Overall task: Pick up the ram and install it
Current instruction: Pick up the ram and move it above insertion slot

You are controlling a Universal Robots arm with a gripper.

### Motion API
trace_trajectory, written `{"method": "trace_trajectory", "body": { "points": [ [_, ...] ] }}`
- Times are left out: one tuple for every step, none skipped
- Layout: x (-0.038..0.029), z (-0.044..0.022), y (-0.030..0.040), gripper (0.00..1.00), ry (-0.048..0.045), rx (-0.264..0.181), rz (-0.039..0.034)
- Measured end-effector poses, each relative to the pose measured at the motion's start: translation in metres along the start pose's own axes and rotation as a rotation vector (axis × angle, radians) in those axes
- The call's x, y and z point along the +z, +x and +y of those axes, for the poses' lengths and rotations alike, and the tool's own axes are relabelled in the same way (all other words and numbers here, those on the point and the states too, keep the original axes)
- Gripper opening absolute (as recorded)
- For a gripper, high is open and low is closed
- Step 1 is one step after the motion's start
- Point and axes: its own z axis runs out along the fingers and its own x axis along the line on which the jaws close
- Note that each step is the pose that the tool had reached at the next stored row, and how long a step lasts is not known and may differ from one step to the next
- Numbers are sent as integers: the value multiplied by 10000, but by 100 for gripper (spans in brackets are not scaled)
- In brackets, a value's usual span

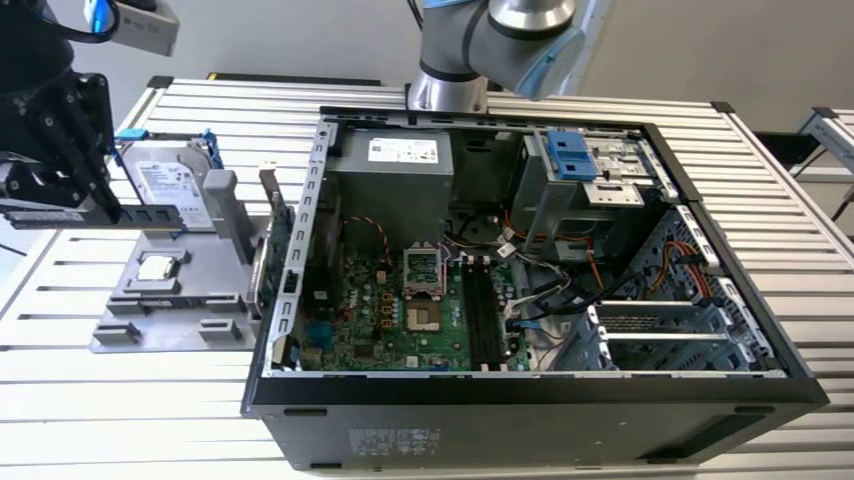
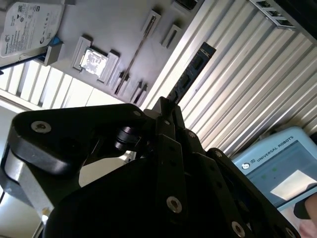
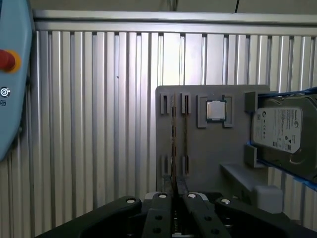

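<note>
In the exterior view we see even, diffuse light: the slatted tabletop [image 1: 134, 420] is bright with only soft shadows, while the inside of the open computer case [image 1: 534, 430] lies dimmer. In the second wrist view we find the slats glaring white, and the claw [image 2: 165, 105] is a near-black mass with small highlights, the ram [image 2: 190, 74] clamped in it a dark strip against that glare.

ram [image 2: 189, 73]: middle hidden inside tool [image 2: 166, 110] | hard drive [image 3: 282, 130]: cut off by edge, first wrist view
</note>
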Motion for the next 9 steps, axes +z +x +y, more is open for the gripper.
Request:
{"method": "trace_trajectory", "body": {
  "points": [
    [0, -12, 0, 0, 0, 0, 0],
    [0, -26, 0, 0, 0, 0, 1],
    [-1, -42, 0, 0, -1, 0, 1],
    [-1, -59, 0, 0, -1, 0, 1],
    [0, -78, 0, 0, 0, 0, 1],
    [0, -96, 0, 0, 0, 0, 0],
    [-1, -115, 0, 0, -1, 0, 1],
    [-1, -134, 0, 0, 0, 0, 1],
    [-1, -151, 1, 0, 0, 1, 0]
  ]
}}
